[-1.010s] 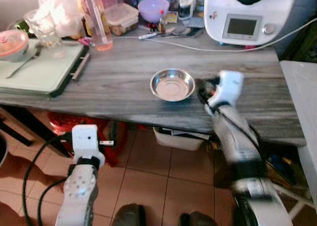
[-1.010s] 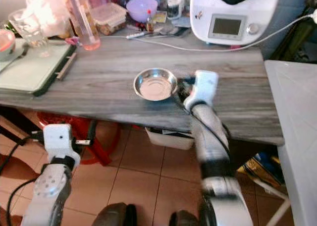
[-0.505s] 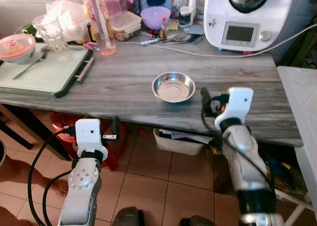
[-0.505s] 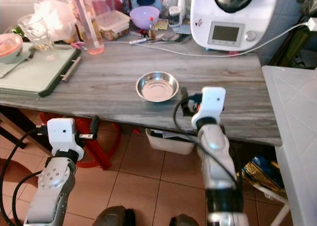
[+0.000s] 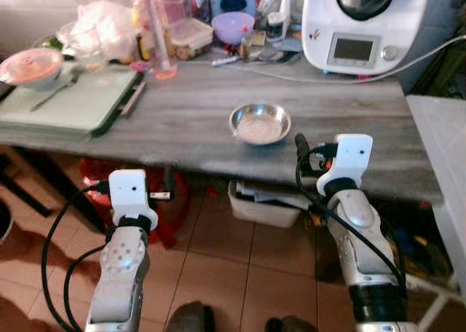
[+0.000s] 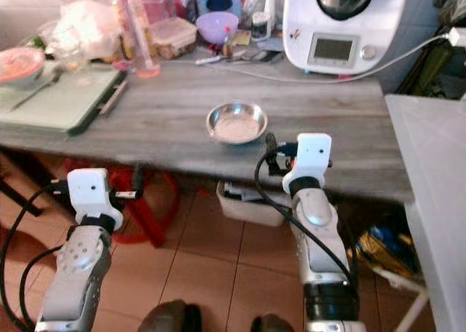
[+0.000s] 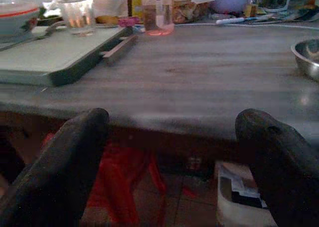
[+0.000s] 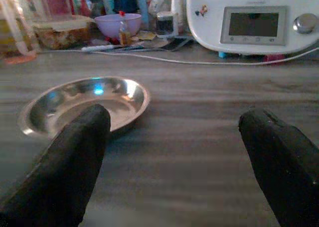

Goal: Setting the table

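A shallow steel bowl (image 5: 260,123) sits empty near the middle of the grey wooden table (image 5: 189,110). My right gripper (image 8: 177,118) is open at the table's front edge, just right of the bowl and short of it, holding nothing. In the right wrist view the bowl (image 8: 84,105) lies just beyond one finger (image 8: 75,157). My left gripper (image 7: 172,117) is open too, a little above and before the table's front edge on the left, with nothing between its fingers.
A white kitchen machine (image 5: 360,22) with its cable stands at the back right. A green tray (image 5: 73,103) with a pink-lidded bowl (image 5: 30,64) lies at the left. Bottles, boxes and a purple bowl (image 5: 233,26) crowd the back. Under the table are a white bin (image 5: 266,201) and a red stool (image 5: 156,201).
My right gripper has drawn back from the bowl's right rim to the table's front edge. The bowl stays put. The camera has shifted.
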Controlling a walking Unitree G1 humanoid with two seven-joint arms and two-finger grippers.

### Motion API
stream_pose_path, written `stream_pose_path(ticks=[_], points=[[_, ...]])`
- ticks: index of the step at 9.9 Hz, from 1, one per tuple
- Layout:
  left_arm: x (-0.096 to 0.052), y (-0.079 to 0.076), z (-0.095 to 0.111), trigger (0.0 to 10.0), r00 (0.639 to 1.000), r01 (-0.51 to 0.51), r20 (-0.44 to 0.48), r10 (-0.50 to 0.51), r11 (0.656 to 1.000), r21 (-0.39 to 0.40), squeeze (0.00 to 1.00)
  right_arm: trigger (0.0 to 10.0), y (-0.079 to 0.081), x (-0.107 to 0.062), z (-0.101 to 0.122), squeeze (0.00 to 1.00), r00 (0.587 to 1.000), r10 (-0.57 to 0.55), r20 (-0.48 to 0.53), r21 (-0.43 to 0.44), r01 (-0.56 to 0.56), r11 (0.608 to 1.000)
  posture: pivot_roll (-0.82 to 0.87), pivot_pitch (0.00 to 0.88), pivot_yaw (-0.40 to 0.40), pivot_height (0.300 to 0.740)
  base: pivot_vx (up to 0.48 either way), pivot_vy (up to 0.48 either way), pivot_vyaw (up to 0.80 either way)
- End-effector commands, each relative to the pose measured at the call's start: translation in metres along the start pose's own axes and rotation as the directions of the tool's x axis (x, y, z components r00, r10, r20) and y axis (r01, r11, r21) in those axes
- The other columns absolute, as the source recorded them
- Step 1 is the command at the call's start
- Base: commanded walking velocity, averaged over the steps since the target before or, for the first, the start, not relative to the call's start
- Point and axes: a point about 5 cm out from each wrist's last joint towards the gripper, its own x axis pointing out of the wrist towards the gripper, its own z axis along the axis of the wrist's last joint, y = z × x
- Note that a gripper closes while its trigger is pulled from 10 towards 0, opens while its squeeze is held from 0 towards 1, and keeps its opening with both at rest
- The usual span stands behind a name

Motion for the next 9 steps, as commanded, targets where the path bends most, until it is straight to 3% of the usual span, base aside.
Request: stream_pose_path(ticks=[1, 4, 7, 9], points=[[-0.0013, 0.0018, -0.0033, 10.0, 1.0, -0.008, -0.011, 0.008, 1.0, 0.004, 0.0, 10.0, 0.0012, -0.0004, 0.0038, 0.0, 1.0, 0.013, 0.01, 0.001, -0.013, 1.0, 0.05, 0.0, 0.047, 0.74, -0.274, 0.0, 0.0], [-0.0001, 0.0015, -0.0026, 10.0, 1.0, -0.006, -0.005, 0.006, 1.0, 0.006, 0.0, 10.0, 0.0016, 0.0009, 0.0032, 0.0, 1.0, 0.011, -0.003, 0.019, -0.011, 1.0, 0.06, 0.0, 0.048, 0.74, -0.266, 0.0, -0.14], [-0.0018, -0.0005, -0.0039, 10.0, 1.0, 0.0, -0.008, 0.0, 1.0, 0.003, 0.0, 10.0, 0.0013, 0.0013, 0.0032, 0.0, 1.0, 0.02, -0.006, 0.015, -0.02, 1.0, 0.06, 0.0, 0.044, 0.74, -0.254, 0.0, -0.78], [-0.0028, -0.0017, -0.0034, 10.0, 1.0, 0.014, 0.0, -0.014, 1.0, -0.008, 0.0, 10.0, 0.0022, 0.0027, 0.0045, 0.0, 1.0, 0.024, -0.001, 0.013, -0.024, 1.0, 0.06, 0.0, 0.042, 0.74, 0.0, 0.0, -0.8]])
